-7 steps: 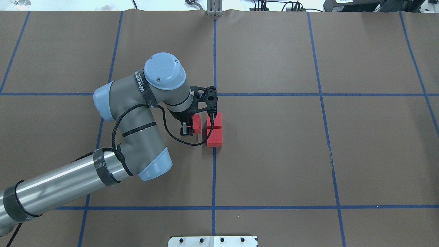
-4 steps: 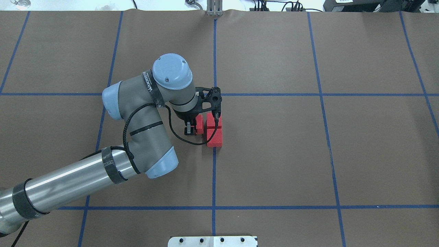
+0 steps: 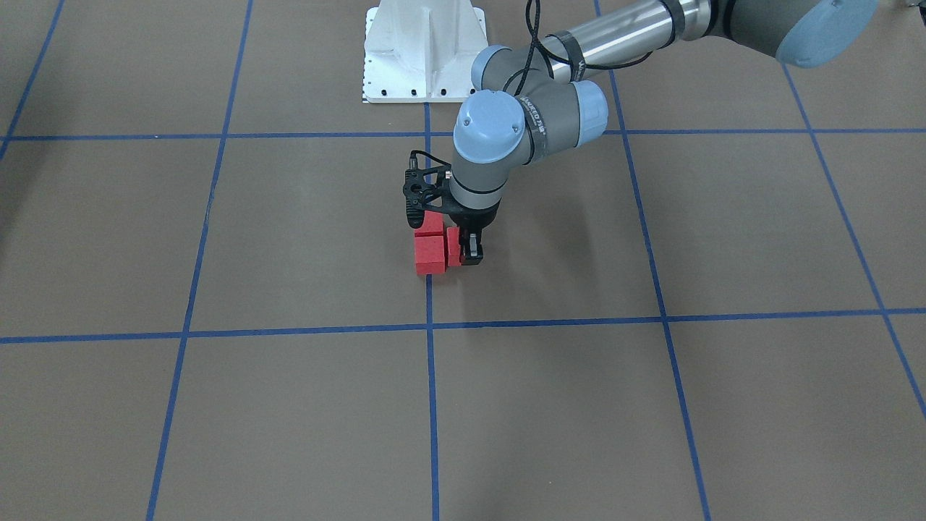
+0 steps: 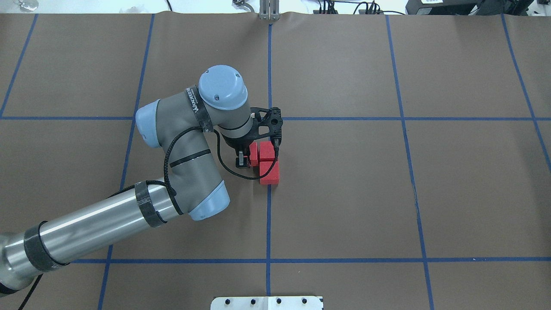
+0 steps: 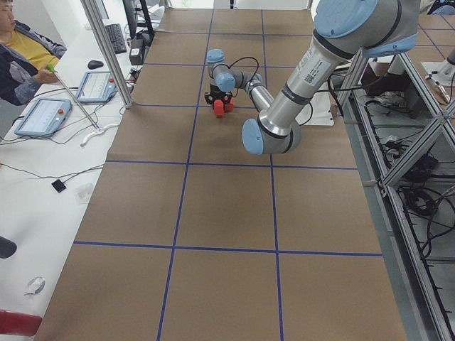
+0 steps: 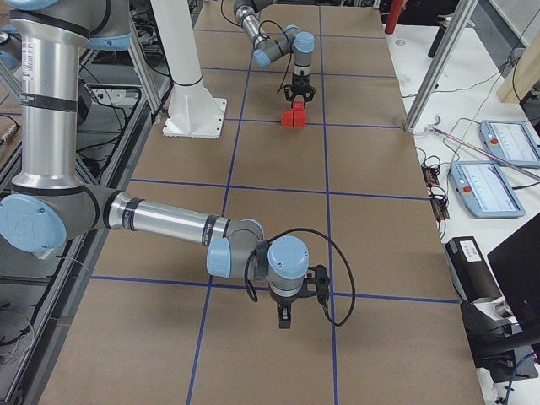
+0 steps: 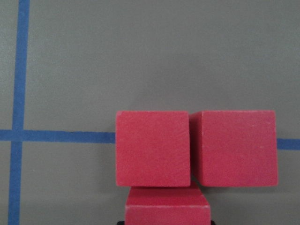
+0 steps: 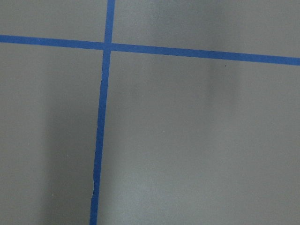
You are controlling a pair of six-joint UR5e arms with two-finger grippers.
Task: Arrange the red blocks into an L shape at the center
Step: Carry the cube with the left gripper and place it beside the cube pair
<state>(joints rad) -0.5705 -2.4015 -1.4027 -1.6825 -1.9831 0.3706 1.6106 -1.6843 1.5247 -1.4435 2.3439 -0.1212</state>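
Observation:
Two red blocks [image 4: 270, 172] lie in a row on the vertical blue tape line [image 4: 268, 215] at the center, the far one [image 4: 267, 150] touching the near one. My left gripper [image 4: 252, 155] is shut on the third red block [image 4: 254, 153], pressed against the left side of the far one. In the left wrist view the pair [image 7: 153, 148] fills the middle and the held block [image 7: 167, 211] sits at the bottom edge. The front-facing view shows the held block [image 3: 453, 246] beside one finger [image 3: 471, 250]. My right gripper [image 6: 283, 317] hangs over bare table far off; I cannot tell its state.
The white robot base plate [image 3: 423, 51] stands on the near side of the blocks. A metal post [image 4: 269, 10] rises at the table's far edge. A seated person [image 5: 21, 57] and tablets [image 5: 43, 117] are at a side desk. The right wrist view shows only brown surface and blue tape [image 8: 101, 117].
My left arm has moved to the right with the red block, closing the gap until it meets the far block of the pair. The pair has not moved.

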